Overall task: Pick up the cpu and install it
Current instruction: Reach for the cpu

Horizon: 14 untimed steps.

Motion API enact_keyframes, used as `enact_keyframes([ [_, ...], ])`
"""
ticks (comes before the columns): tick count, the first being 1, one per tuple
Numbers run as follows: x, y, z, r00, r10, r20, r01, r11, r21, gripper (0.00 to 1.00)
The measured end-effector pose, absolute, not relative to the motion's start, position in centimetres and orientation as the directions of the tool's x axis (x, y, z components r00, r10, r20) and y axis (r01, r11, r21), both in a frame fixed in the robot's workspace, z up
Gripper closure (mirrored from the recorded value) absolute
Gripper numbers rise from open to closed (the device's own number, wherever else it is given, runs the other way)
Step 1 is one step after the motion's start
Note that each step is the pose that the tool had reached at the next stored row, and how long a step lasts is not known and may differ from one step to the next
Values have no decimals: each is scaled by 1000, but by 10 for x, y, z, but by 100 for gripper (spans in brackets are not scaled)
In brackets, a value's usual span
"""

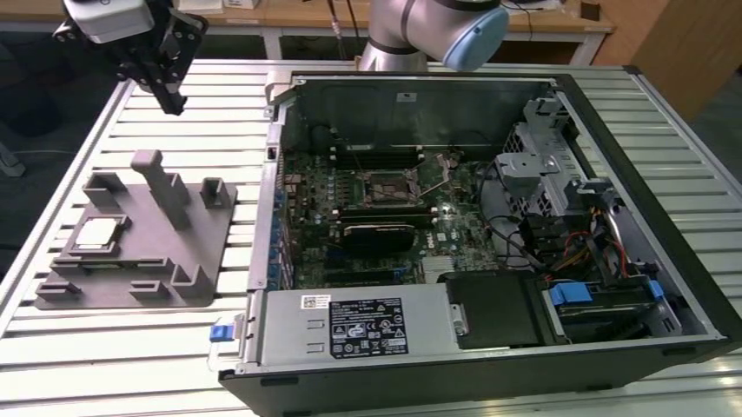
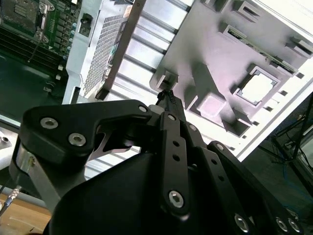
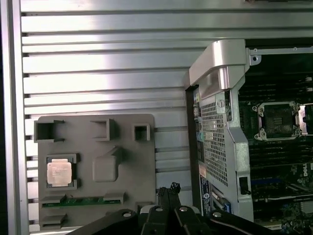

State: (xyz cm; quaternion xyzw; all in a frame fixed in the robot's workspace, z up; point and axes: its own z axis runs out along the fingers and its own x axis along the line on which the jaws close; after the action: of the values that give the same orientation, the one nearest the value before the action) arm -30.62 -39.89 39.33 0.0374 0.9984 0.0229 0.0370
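Observation:
The cpu (image 1: 96, 233) is a small pale silver square lying flat in a recess of the grey fixture (image 1: 215, 230) on the exterior view's left. Both wrist views show the cpu (image 3: 59, 172) (image 2: 257, 87) in that recess too. My gripper (image 1: 175, 106) hangs high over the table's far left corner, well above and beyond the fixture. Its black fingers (image 2: 167, 99) meet at the tips with nothing between them, so it is shut and empty. The black motherboard socket (image 1: 388, 184) (image 3: 279, 120) sits open inside the computer case, with its metal frame raised.
The open computer case (image 1: 274, 252) takes up the middle and right of the slatted metal table (image 1: 139, 365). The fixture has several upright posts (image 1: 160, 182). A green memory stick (image 3: 78, 200) lies in a fixture slot beside the cpu. Slatted table surface (image 3: 107, 63) separates fixture and case.

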Motion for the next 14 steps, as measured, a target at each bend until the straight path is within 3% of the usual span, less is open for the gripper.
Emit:
enact_keyframes([
  [14, -330, -399, 391, -994, 76, -73, 73, 996, 49, 89],
])
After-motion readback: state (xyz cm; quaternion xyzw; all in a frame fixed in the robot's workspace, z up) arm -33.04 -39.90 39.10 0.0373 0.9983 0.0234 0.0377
